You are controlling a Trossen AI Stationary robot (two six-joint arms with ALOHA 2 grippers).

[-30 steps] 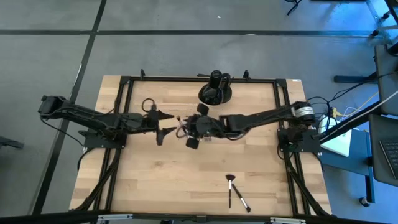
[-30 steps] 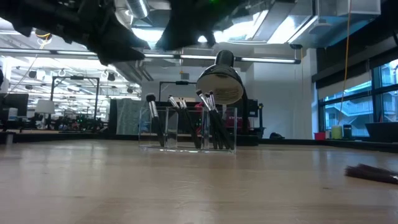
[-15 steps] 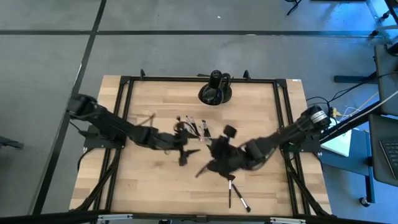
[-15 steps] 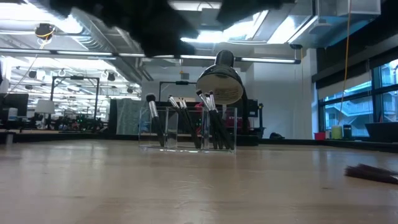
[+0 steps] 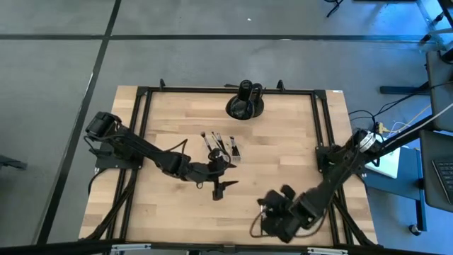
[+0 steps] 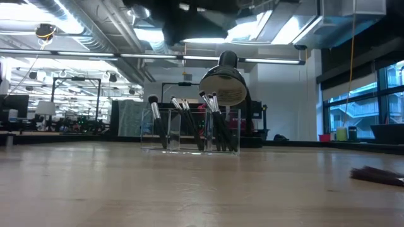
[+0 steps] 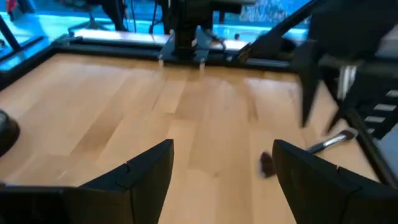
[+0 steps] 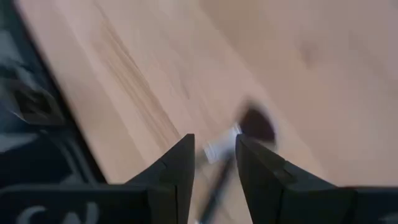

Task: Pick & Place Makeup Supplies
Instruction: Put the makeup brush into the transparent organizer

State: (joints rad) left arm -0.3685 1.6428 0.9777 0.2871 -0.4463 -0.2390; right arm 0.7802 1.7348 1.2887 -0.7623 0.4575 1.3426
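I see my right tool hanging open low over the surface, a loose brush lying just ahead between its fingers, while my left tool hangs open just beside the clear tray holding the other brushes.

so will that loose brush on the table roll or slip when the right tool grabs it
Probably. The brush looks thin and round-handled, lying flat on smooth wood, so it may roll if nudged. Its silver ferrule looks slick; the handle is likely a safer grip. The right tool hovers open over it.
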